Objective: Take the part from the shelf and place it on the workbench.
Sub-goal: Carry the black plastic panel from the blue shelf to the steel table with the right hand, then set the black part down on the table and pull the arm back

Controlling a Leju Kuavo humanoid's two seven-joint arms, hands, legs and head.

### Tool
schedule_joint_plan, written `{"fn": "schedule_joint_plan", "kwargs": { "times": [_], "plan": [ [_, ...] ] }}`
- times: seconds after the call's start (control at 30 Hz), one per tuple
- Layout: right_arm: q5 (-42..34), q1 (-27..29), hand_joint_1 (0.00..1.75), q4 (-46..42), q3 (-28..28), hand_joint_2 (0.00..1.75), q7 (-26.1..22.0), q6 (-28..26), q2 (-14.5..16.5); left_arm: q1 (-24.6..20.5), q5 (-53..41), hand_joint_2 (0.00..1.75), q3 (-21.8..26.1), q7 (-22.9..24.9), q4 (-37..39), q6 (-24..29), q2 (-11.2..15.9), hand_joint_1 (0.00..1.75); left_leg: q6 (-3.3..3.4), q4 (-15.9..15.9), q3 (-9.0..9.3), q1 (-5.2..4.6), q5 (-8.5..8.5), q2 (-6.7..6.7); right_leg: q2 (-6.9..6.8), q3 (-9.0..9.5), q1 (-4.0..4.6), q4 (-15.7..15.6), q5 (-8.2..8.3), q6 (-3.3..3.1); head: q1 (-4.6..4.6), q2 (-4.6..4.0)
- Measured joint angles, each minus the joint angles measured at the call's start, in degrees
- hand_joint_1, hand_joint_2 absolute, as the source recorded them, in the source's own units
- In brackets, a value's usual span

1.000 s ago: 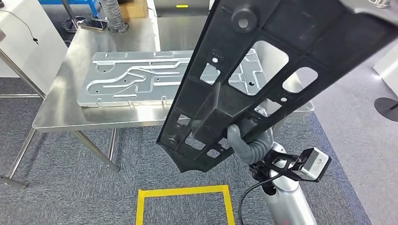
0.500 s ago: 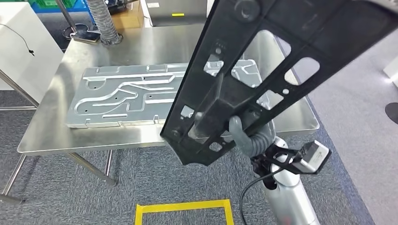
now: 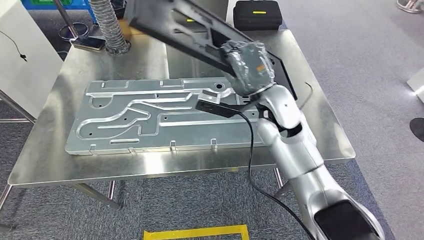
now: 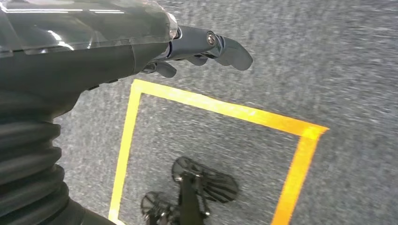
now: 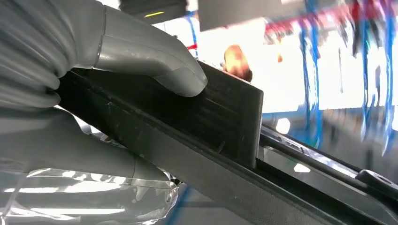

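Note:
The part (image 3: pixel 185 35) is a long black plastic panel with cut-outs. It hangs tilted above the back of the steel workbench (image 3: pixel 310 125), its far end reaching toward the back left. My right hand (image 3: pixel 247 65), covered in clear film, grips it near its right end. In the right wrist view the thumb (image 5: pixel 155 61) presses on the black part (image 5: pixel 225 117), with fingers underneath. My left hand (image 4: pixel 206 44) hangs over the carpet, holding nothing, fingers stretched out.
A large silver stamped metal plate (image 3: pixel 150 117) covers most of the workbench under the part. A black case (image 3: pixel 257 12), a grey ribbed hose (image 3: pixel 112 30) and a small dark device (image 3: pixel 87 44) sit at the back. A white cabinet (image 3: pixel 15 50) stands left. Yellow tape (image 3: pixel 195 233) marks the floor.
The view has shifted closer to the workbench. My right arm has swung the black part from close in front of the camera out over the table, and it now hangs above the silver plate.

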Motion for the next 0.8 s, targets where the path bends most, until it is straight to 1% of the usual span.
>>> {"fn": "schedule_joint_plan", "kwargs": {
  "times": [0.03, 0.07, 0.1, 0.13, 0.2, 0.23, 0.27, 0.3, 0.37, 0.4, 0.43, 0.47, 0.53, 0.57, 0.6, 0.63, 0.67, 0.7, 0.73, 0.77, 0.8],
  "plan": [
    [3.1, -1.9, 1.75, 4.1, 1.7, 1.75, 0.6, 0.3, 0.7, -0.2, -0.3, 1.75, -0.1, 0.0, 0.0, 0.0, 0.0, 0.00, 0.05, 0.0, 0.44, 0.01, -0.39, -0.10, -0.01, -2.31, -0.03, 2.9, -1.19, 0.10, 0.00, 0.00],
    [5.6, -3.3, 1.75, 8.2, 3.4, 1.75, 0.9, 0.5, 1.4, -0.3, -0.5, 1.75, -0.1, 0.0, 0.0, 0.0, 0.0, 0.00, 0.06, 0.0, 0.95, 0.02, -0.82, -0.30, -0.02, -4.07, -0.06, 4.4, -1.78, 0.09, 0.00, 0.00],
    [7.5, -4.5, 1.75, 12.3, 5.1, 1.75, 1.0, 0.6, 2.3, -0.3, -0.7, 1.75, -0.2, 0.0, 0.0, 0.0, 0.0, 0.00, 0.03, 0.0, 1.57, 0.03, -1.31, -0.55, -0.02, -5.06, -0.08, 4.1, -1.25, -0.05, 0.00, 0.00],
    [9.0, -5.5, 1.75, 16.3, 6.6, 1.75, 0.8, 0.7, 3.2, -0.3, -0.9, 1.75, -0.3, 0.0, 0.0, 0.0, 0.0, 0.00, -0.02, 0.0, 2.31, 0.00, -1.84, -0.80, -0.02, -5.28, -0.02, 1.8, 0.84, -0.34, 0.00, 0.00],
    [10.5, -7.1, 1.75, 24.0, 9.5, 1.75, -0.2, 1.0, 4.9, -0.3, -1.2, 1.75, -0.4, 0.0, 0.0, 0.0, 0.0, 0.00, -0.25, 0.0, 3.61, -0.08, -2.89, -1.21, 0.01, -4.68, 0.38, -5.4, 7.74, -1.25, -0.01, 0.01],
    [10.7, -7.6, 1.75, 27.2, 10.6, 1.75, -0.8, 1.1, 5.7, -0.3, -1.3, 1.75, -0.5, 0.0, 0.0, 0.0, -0.1, 0.00, -0.48, 0.0, 3.94, -0.11, -3.33, -1.40, 0.04, -4.39, 0.66, -8.3, 10.28, -1.67, 0.01, 0.01],
    [10.5, -7.8, 1.75, 29.8, 11.4, 1.75, -1.5, 1.2, 6.4, -0.3, -1.3, 1.75, -0.5, -0.1, 0.0, -0.1, -0.1, 0.00, -0.82, 0.0, 4.06, -0.09, -3.70, -1.57, 0.07, -4.35, 0.92, -10.0, 11.80, -2.00, 0.01, 0.00],
    [10.2, -8.0, 1.75, 32.0, 12.1, 1.75, -2.1, 1.3, 7.1, -0.3, -1.4, 1.75, -0.5, -0.3, 0.0, -0.1, -0.2, 0.00, -1.18, 0.1, 4.14, -0.08, -3.87, -1.66, 0.08, -4.38, 1.11, -10.6, 12.02, -2.22, 0.01, 0.00],
    [9.0, -8.1, 1.75, 35.4, 12.8, 1.75, -3.2, 1.4, 8.2, -0.3, -1.6, 1.75, -0.6, -0.8, 0.0, -0.1, -0.1, 0.00, -1.86, 0.2, 4.43, -0.01, -4.28, -1.60, 0.04, -3.71, 1.04, -11.3, 12.08, -2.72, 0.01, 0.00],
    [8.2, -8.1, 1.75, 36.8, 12.9, 1.75, -3.6, 1.5, 8.6, -0.3, -1.8, 1.75, -0.6, -1.2, 0.0, -0.1, 0.0, 0.00, -2.14, 0.9, 4.29, 0.00, -4.67, -1.38, -0.01, -3.18, 0.86, -11.6, 11.98, -2.99, -0.01, 0.00],
    [7.6, -8.2, 1.75, 38.1, 13.0, 1.75, -3.8, 1.4, 9.1, -0.3, -2.0, 1.75, -0.7, -1.5, 0.0, 0.0, 0.0, 0.00, -2.43, 2.5, 3.59, 0.06, -5.52, -1.15, -0.01, -2.66, 0.69, -11.9, 11.88, -3.23, 0.00, 0.00],
    [7.0, -8.2, 1.75, 39.1, 13.0, 1.75, -3.8, 1.4, 9.4, -0.3, -2.1, 1.75, -0.9, -1.9, 0.0, 0.0, 0.1, 0.00, -2.71, 5.5, 2.07, 0.19, -6.77, -0.90, 0.00, -2.26, 0.57, -12.1, 11.75, -3.41, -0.01, 0.00],
    [6.0, -7.7, 1.75, 41.2, 13.0, 1.75, -4.0, 1.3, 9.8, -0.3, -2.5, 1.75, -1.2, -2.6, 0.0, 0.2, 0.1, 0.00, -3.33, 12.8, -2.18, 0.47, -9.30, -0.66, 0.04, -1.77, 0.51, -12.2, 11.31, -3.57, -0.01, 0.00],
    [5.6, -7.2, 1.75, 42.0, 13.0, 1.75, -4.0, 1.2, 9.8, -0.3, -2.6, 1.75, -1.4, -3.0, 0.0, 0.3, 0.2, 0.00, -3.58, 15.1, -3.91, 0.64, -9.78, -0.57, 0.07, -1.51, 0.45, -12.1, 11.07, -3.52, -0.01, 0.00],
    [5.2, -6.7, 1.31, 42.7, 13.0, 1.31, -4.1, 1.0, 9.8, -0.2, -2.8, 1.75, -1.6, -3.3, 0.0, 0.4, 0.2, 0.00, -3.80, 15.4, -4.71, 0.80, -9.16, -0.46, 0.10, -1.25, 0.36, -12.1, 10.82, -3.37, -0.02, 0.00],
    [4.9, -6.2, 0.87, 43.4, 13.0, 0.87, -4.2, 0.8, 9.8, -0.1, -2.9, 1.75, -1.7, -3.6, 0.0, 0.5, 0.2, 0.00, -4.02, 13.6, -4.44, 1.00, -7.40, -0.36, 0.15, -0.97, 0.21, -12.0, 10.55, -3.16, -0.02, 0.01],
    [4.7, -5.9, 0.44, 43.8, 13.0, 0.44, -4.2, 0.6, 9.8, 0.0, -3.0, 1.75, -1.8, -3.9, 0.0, 0.6, 0.3, 0.00, -4.27, 10.0, -3.31, 1.23, -4.81, -0.29, 0.22, -0.73, 0.03, -11.8, 10.24, -2.87, -0.02, 0.00],
    [4.4, -5.7, 0.00, 44.3, 13.0, 0.00, -4.3, 0.2, 9.7, 0.0, -3.0, 1.75, -1.9, -4.2, 0.0, 0.6, 0.3, 0.00, -4.52, 6.2, -2.01, 1.41, -2.71, -0.29, 0.32, -0.56, -0.07, -11.5, 9.92, -2.51, -0.02, 0.00],
    [4.1, -5.6, 0.00, 44.7, 12.9, 0.00, -4.4, -0.1, 9.7, 0.0, -3.0, 1.75, -1.9, -4.4, 0.0, 0.7, 0.3, 0.00, -4.43, 3.0, -0.94, 1.42, -1.66, -0.29, 0.41, -0.58, -0.13, -11.2, 9.68, -2.16, -0.02, 0.01],
    [4.0, -5.4, 0.00, 45.0, 12.9, 0.00, -4.5, -0.4, 9.6, 0.0, -3.0, 1.75, -2.0, -4.6, 0.0, 0.7, 0.3, 0.00, -4.06, 1.2, -0.32, 1.37, -1.03, -0.31, 0.49, -0.73, -0.09, -10.9, 9.48, -1.78, -0.01, 0.01],
    [3.9, -5.2, 0.00, 45.3, 12.9, 0.00, -4.7, -0.8, 9.6, 0.0, -3.0, 1.75, -2.0, -4.7, 0.0, 0.7, 0.3, 0.00, -3.52, 0.8, -0.18, 1.23, -1.26, -0.33, 0.56, -0.85, 0.01, -10.7, 9.38, -1.42, -0.01, 0.01]
  ]
}}
